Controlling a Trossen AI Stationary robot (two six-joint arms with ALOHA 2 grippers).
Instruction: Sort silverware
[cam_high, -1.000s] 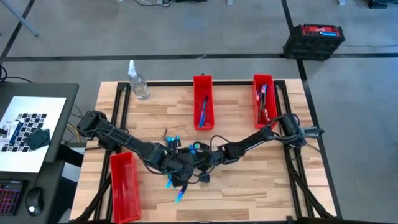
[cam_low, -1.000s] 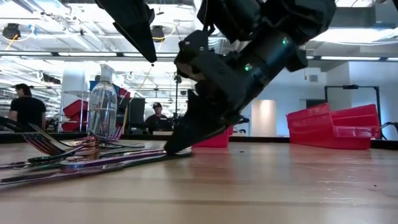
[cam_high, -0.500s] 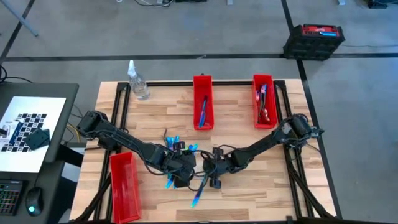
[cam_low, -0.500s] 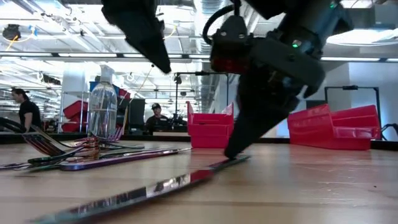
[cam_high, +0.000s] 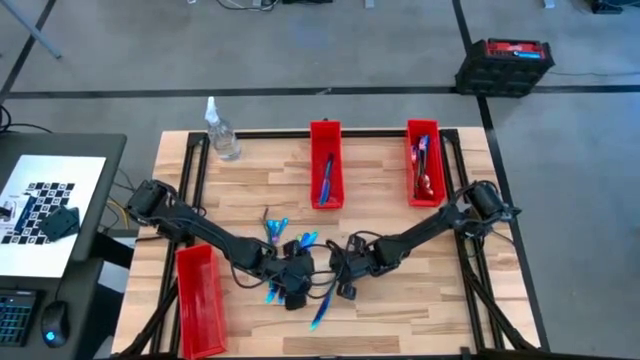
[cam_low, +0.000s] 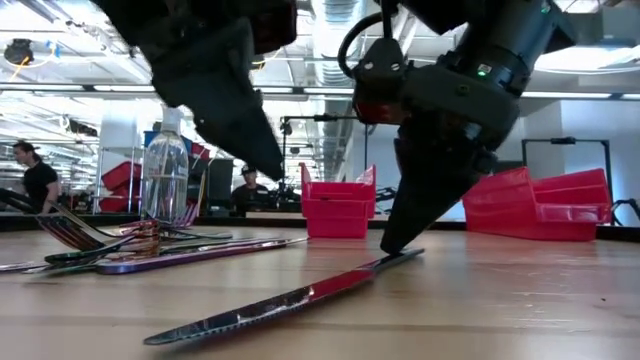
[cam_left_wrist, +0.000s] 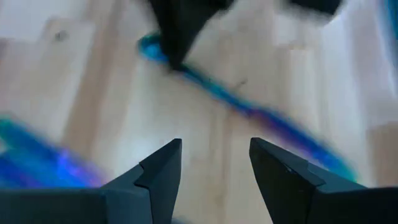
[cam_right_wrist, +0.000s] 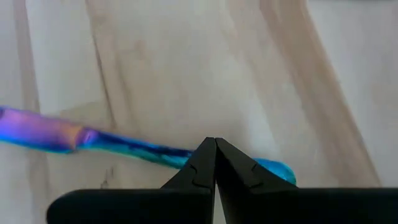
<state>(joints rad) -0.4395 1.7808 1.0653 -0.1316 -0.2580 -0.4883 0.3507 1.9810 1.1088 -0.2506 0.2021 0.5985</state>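
One slim iridescent knife (cam_low: 290, 300) lies flat on the wooden table, apart from the pile, and shows blue in the high view (cam_high: 322, 308). My right gripper (cam_right_wrist: 215, 142) is shut, with its tips on the knife's far end. My left gripper (cam_left_wrist: 214, 149) hangs open just above the table to the knife's left (cam_low: 278, 175), holding nothing. More silverware (cam_low: 130, 250) lies in a loose pile left of the knife, also seen from above (cam_high: 278, 232). My right gripper presses its shut fingertips (cam_low: 392, 245) down on the knife's rounded teal end (cam_right_wrist: 273, 168), the end away from the table's near edge. The fingers come from above, slanting in from the table's right. The knife lies flat on the wood, its other end pointing toward the near edge.
Two red bins (cam_high: 326, 165) (cam_high: 424, 160) stand at the far edge with silverware in them. A third red bin (cam_high: 200, 290) sits at the near left. A clear spray bottle (cam_high: 222, 135) stands at the far left corner. Bare wood lies right of the knife.
My right gripper has dragged the knife out of the pile toward the table's right and near edge. The knife slid along the wood and now lies alone. My left gripper has come down closer to the table beside it.
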